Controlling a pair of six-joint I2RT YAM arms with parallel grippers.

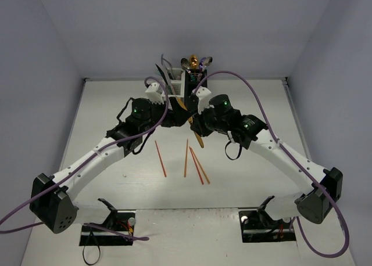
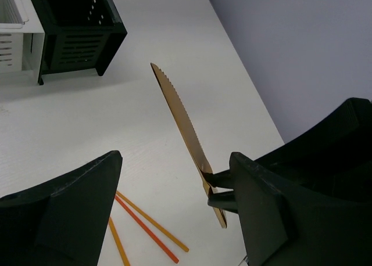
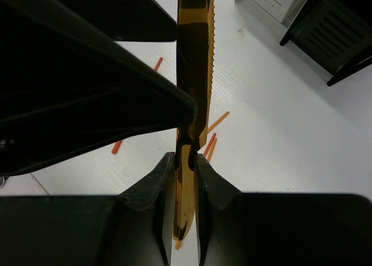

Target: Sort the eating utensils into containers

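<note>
While the orange-red chopsticks [image 1: 186,158] lie loose on the table [image 1: 104,103] nearest the arm bases, I leave them for later. Just beyond, my right gripper [image 3: 185,161] is clamped on the handle of the gold knife [image 3: 195,57], blade pointing far, which I judge suits a tip-first drop. My left gripper [image 2: 174,158] is spread wide and empty. Bare table leads to the joined white caddy [image 2: 11,45] and black caddy [image 2: 75,28] by the far edge.
</note>
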